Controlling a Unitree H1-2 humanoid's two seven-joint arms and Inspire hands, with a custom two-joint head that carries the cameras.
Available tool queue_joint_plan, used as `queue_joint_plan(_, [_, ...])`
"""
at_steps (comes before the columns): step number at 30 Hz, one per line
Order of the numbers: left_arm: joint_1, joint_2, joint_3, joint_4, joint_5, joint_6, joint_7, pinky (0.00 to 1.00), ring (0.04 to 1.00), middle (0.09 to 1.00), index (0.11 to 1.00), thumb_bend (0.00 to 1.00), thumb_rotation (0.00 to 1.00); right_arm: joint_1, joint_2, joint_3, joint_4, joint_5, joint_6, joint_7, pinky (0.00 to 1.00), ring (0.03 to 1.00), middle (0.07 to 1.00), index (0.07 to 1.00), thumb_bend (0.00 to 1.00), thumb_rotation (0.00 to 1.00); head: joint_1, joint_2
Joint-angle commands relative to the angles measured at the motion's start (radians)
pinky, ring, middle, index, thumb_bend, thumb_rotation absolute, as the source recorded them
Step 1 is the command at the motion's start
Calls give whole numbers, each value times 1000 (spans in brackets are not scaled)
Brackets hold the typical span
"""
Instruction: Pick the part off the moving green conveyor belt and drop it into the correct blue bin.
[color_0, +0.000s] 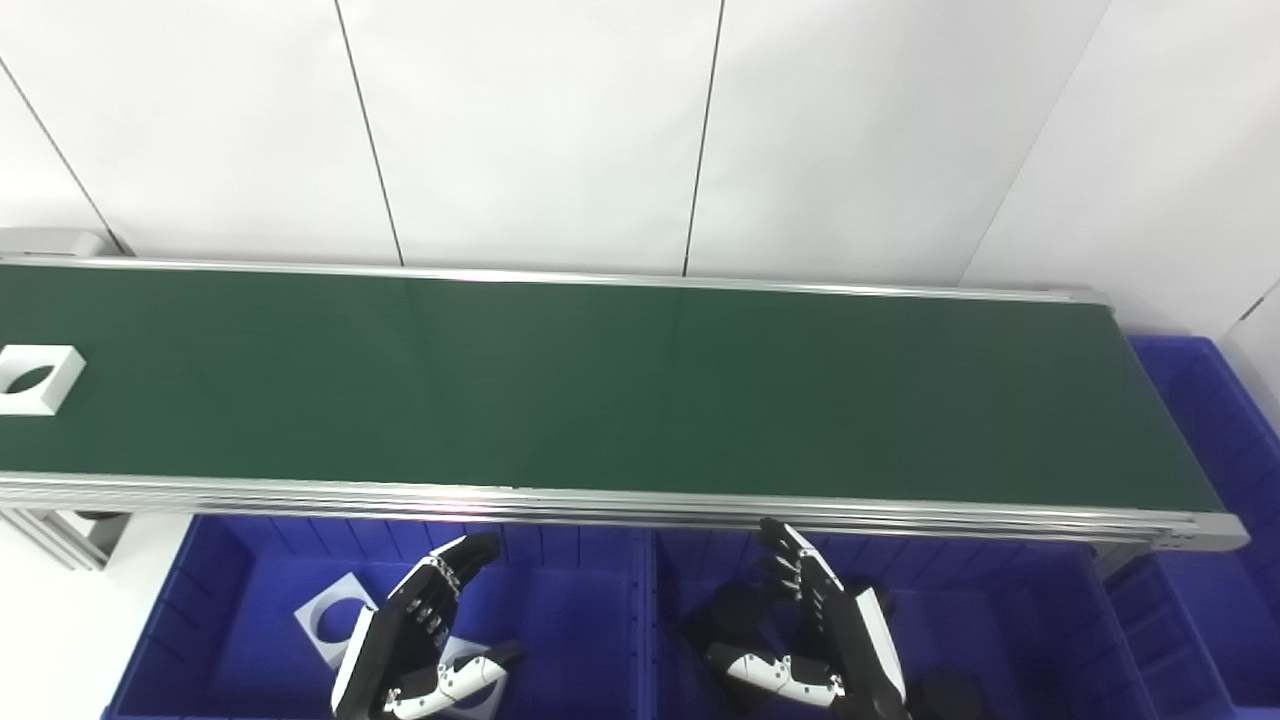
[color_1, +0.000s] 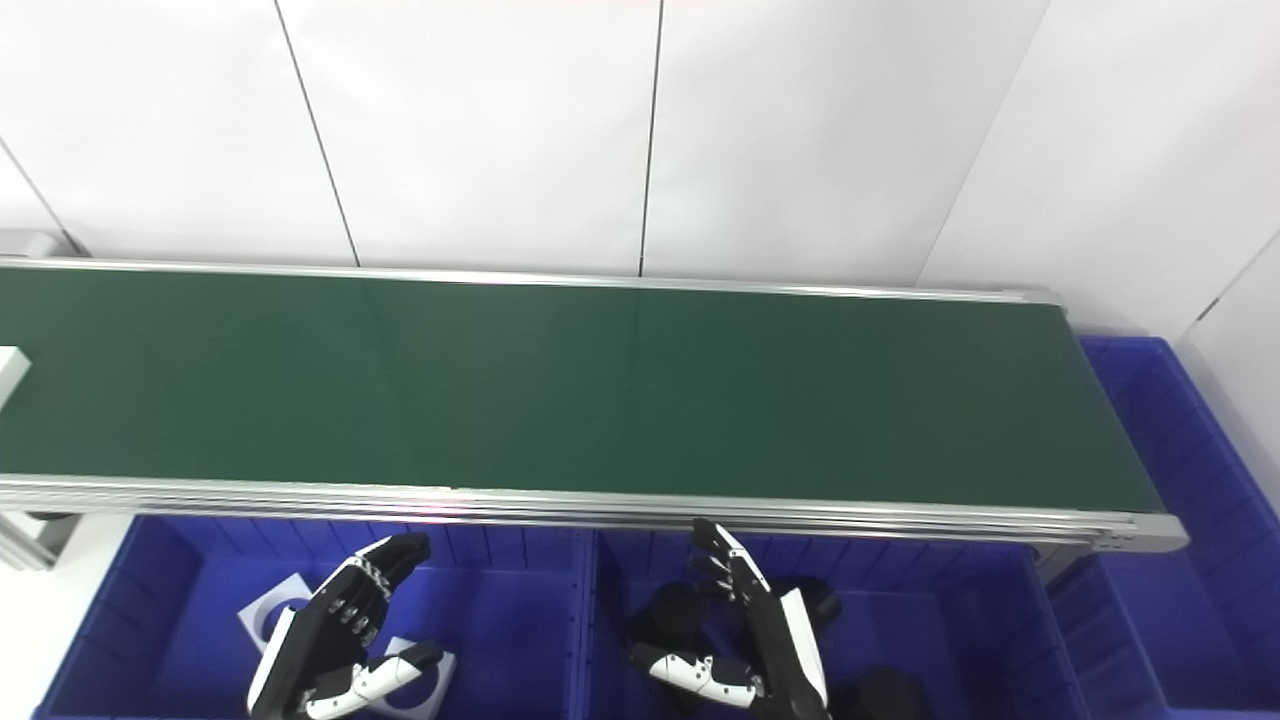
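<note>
In the left eye view, a white square part (color_0: 38, 378) with a round hole is seen at the far left of the green conveyor belt (color_0: 640, 390), well apart from both hands. The left robot hand (color_0: 415, 635) and the right robot hand (color_0: 815, 630) are held open and empty over the blue bins (color_0: 200, 620) below the belt.

In the right eye view, the part (color_1: 8, 378) is cut off by the left edge. White pieces (color_1: 265, 615) in the left bin are partly hidden by the left robot hand (color_1: 335, 635); dark pieces (color_1: 670, 610) lie by the right robot hand (color_1: 750, 640).

Green conveyor belt (color_0: 620, 390), white square part (color_0: 35, 378) far left.
</note>
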Motion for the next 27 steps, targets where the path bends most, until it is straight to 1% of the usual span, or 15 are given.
queue_joint_plan(1, [-17,-3,-4,-33,4,-10,-4,935,843,816,745,628,0,-4,0,1,-31,-5,-61,-9,724,812,860,882,690,199,0,-1])
queue_joint_plan(8, [-15,-7,-6,-32,8,-17,-3,936,830,806,744,636,0,-7,-4,-3,-25,13,-61,2,730,813,857,880,705,206,16,2])
queue_joint_plan(12, [-11,-8,-7,-42,7,-4,-1,950,836,807,749,631,0,-9,-10,-4,-23,19,-60,12,732,814,859,881,698,189,18,5])
queue_joint_plan(14, [-12,-7,-6,-37,6,-11,-3,951,834,805,749,628,0,-10,-11,-4,-24,15,-60,10,733,813,859,880,697,182,18,5])
queue_joint_plan(15, [-14,-7,-6,-34,5,-13,-4,951,833,804,748,628,0,-10,-12,-4,-26,11,-60,7,730,812,858,879,697,177,20,11])
queue_joint_plan(23, [-12,-9,-4,-46,1,12,0,956,826,807,746,631,0,-12,-17,-4,-21,15,-60,14,732,814,862,881,693,168,38,11])
queue_joint_plan(27, [-10,-8,-3,-56,6,26,3,951,822,806,748,630,0,-11,-15,-5,-18,29,-60,20,730,815,863,881,698,170,34,11])
